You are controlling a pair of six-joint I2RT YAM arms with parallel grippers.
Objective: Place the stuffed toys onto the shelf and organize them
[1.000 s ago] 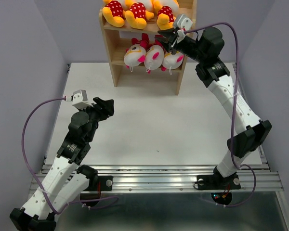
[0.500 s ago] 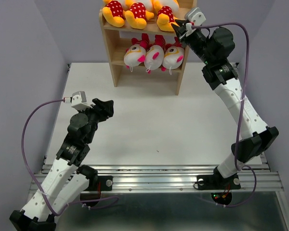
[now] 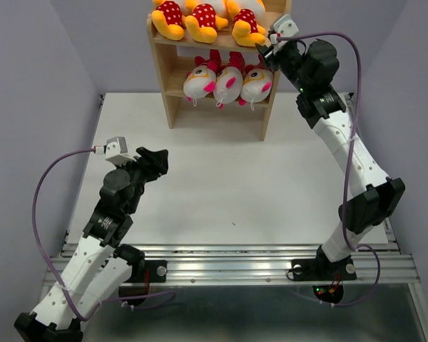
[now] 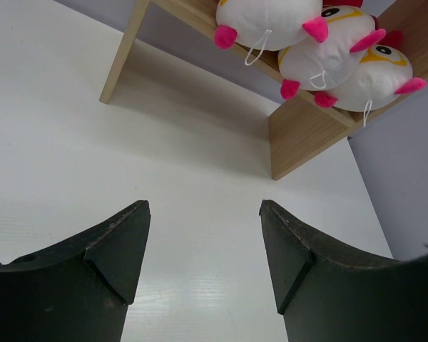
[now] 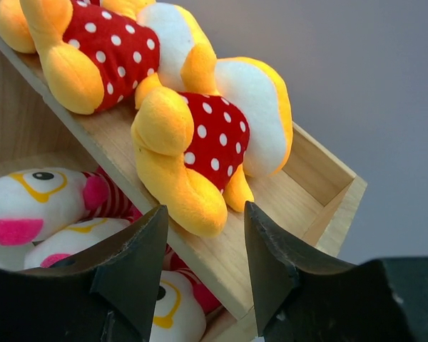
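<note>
Holds left gripper [image 3: 155, 158] parted at mid-left, elbow bent; stretches right arm [image 3: 347, 155] toward upper right, right gripper [image 3: 265, 48] parted, empty.

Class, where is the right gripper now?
In the top view, the right gripper is at the right end of the shelf, beside the rightmost yellow toy.

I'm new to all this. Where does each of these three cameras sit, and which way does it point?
Top external: fixed above and behind the arms, looking down over the table toward the shelf; left gripper and right gripper show.
Left wrist: on the left arm, low over the table, facing the white-headed toys on the shelf's lower tier; its open fingers show.
Right wrist: on the right arm, at the upper tier, facing the yellow toys; its open fingers frame them.
Shared: all three views see the white-headed toys.
</note>
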